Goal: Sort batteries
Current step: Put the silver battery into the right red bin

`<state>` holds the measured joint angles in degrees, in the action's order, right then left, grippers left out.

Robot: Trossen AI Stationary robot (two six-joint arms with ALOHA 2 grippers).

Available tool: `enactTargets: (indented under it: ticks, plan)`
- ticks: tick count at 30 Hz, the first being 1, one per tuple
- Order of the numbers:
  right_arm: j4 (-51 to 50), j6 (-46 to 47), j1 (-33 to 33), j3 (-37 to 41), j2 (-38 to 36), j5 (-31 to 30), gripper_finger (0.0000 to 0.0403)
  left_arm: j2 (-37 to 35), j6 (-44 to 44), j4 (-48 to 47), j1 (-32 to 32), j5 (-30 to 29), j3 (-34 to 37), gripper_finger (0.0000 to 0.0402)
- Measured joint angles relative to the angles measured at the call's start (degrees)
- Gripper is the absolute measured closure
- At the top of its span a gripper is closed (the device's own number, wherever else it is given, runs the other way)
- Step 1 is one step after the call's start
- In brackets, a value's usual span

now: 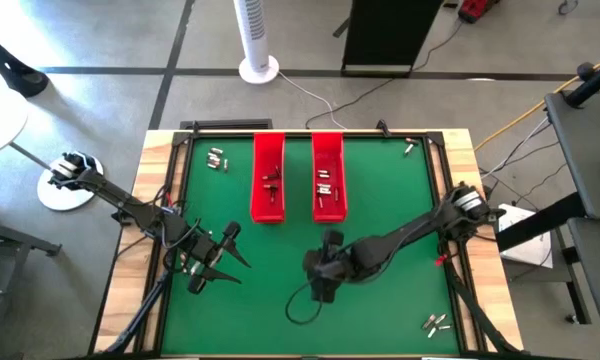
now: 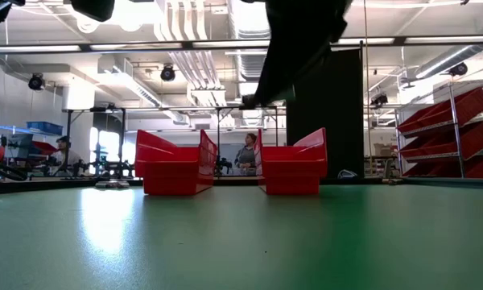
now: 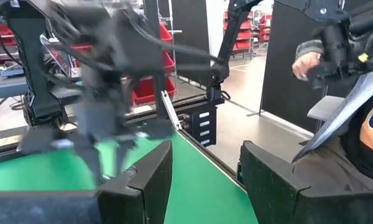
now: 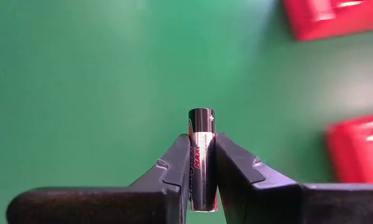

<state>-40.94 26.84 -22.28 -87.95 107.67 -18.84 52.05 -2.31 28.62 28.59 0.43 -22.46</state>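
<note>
Two long red plastic trays point(image 1: 268, 180) point(image 1: 329, 178) each hold several small silvery batteries point(image 1: 323, 187). Right gripper point(image 4: 202, 163) clamped on silver-black cylindrical battery point(image 4: 201, 146). Left gripper point(image 3: 202, 171) fingers apart, empty.

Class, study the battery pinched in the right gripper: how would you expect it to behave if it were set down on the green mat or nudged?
The battery is a smooth cylinder, so laid flat it would probably roll. Its glossy wrap looks slippery; the right gripper pinches only a narrow band, so it might twist. It looks rigid and is unlikely to bend.
</note>
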Motion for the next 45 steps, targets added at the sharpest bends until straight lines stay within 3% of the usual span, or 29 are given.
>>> enactTargets:
  ticks: [8, 16, 22, 28, 39, 45]
  plan:
    - [-14.32, -10.47, 9.22, -1.59, -4.3, 0.48, 0.0351, -0.03, -0.2, -0.08, -0.23, -1.46, 0.0, 0.0233]
    - [-15.64, -26.12, 20.96, -1.44, -2.97, 1.02, 0.0351, 0.09, -0.2, 0.05, -0.41, -3.11, 0.0, 0.0233]
    - [-15.79, -33.28, 27.77, -1.27, 0.07, 6.76, 0.0351, 0.07, -0.92, 0.01, -0.63, -8.28, 0.0, 0.0233]
    - [-15.03, -36.92, 31.42, -1.35, 3.44, 7.51, 0.0351, -0.17, -4.4, 0.84, -0.74, -15.49, -0.01, 0.0233]
    - [-10.17, -38.04, 33.7, -1.35, 9.1, 8.9, 0.0351, -3.7, -11.73, 4.35, -0.89, -23.51, -0.02, 0.0233]
    - [-9.79, -37.83, 33.7, -1.35, 10.22, 8.85, 0.0339, -6.75, -13.67, 3.75, -0.89, -24.0, -0.02, 0.0233]
